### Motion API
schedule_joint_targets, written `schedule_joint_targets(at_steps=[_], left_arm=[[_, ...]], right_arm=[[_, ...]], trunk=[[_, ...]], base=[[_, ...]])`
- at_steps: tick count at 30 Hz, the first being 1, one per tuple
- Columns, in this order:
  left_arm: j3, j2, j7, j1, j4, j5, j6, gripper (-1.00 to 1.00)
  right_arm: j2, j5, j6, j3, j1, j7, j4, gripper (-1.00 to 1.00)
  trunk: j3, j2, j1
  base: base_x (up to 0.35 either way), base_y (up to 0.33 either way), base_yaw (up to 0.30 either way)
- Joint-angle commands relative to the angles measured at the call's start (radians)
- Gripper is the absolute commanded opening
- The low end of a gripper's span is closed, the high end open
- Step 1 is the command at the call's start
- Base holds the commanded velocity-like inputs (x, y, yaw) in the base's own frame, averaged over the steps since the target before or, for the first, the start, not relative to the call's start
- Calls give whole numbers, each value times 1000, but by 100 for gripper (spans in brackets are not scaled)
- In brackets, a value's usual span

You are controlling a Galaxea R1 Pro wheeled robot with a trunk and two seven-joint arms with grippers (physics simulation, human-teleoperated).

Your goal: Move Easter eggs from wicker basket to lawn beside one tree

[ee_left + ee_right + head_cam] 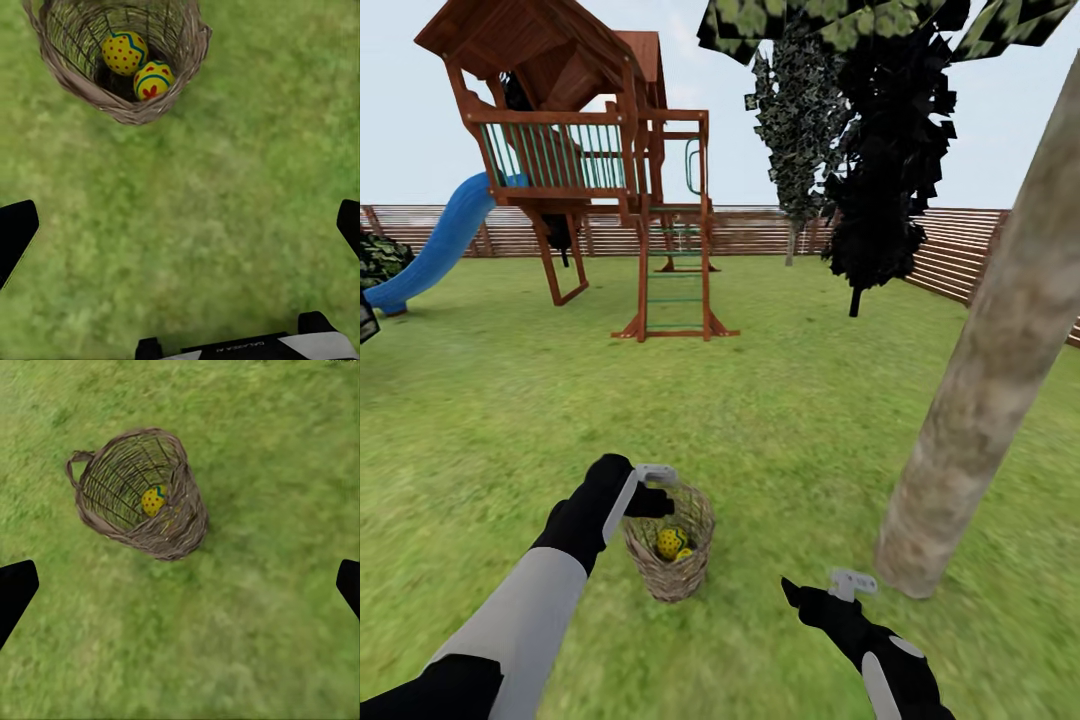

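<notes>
The left gripper (652, 490) hangs spread wide and empty high above the lawn, short of the wicker basket (672, 558), its dark fingertips (16, 229) far apart over bare grass in the left wrist view. The right gripper (830, 590) is likewise spread and empty, hovering high over the lawn (780, 420) between the basket and the tree (985, 390). The basket stands upright on the grass near the thick mottled trunk, with two yellow Easter eggs (124, 52) visible touching inside it; a third cannot be made out.
</notes>
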Motion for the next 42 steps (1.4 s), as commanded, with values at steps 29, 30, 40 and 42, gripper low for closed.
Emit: schedule_joint_targets(at_steps=[29,30,40,42], left_arm=[[-1,1,-1,-1,-1,0,4,100],[-1,2,-1,-1,-1,0,4,100],[-1,2,-2,-1,-2,0,4,100],[-1,2,-2,-1,-1,0,4,100]], right_arm=[[1,-3,7,-4,-1,5,-1,100],[1,-3,7,-4,-1,5,-1,100],[1,-3,7,-5,-1,5,-1,100],[1,-3,7,-5,-1,5,-1,100]], trunk=[[12,-2,1],[14,-2,1],[24,-2,1],[27,-2,1]], base=[[246,205,-110],[253,204,-225],[235,175,-226],[197,173,-226]])
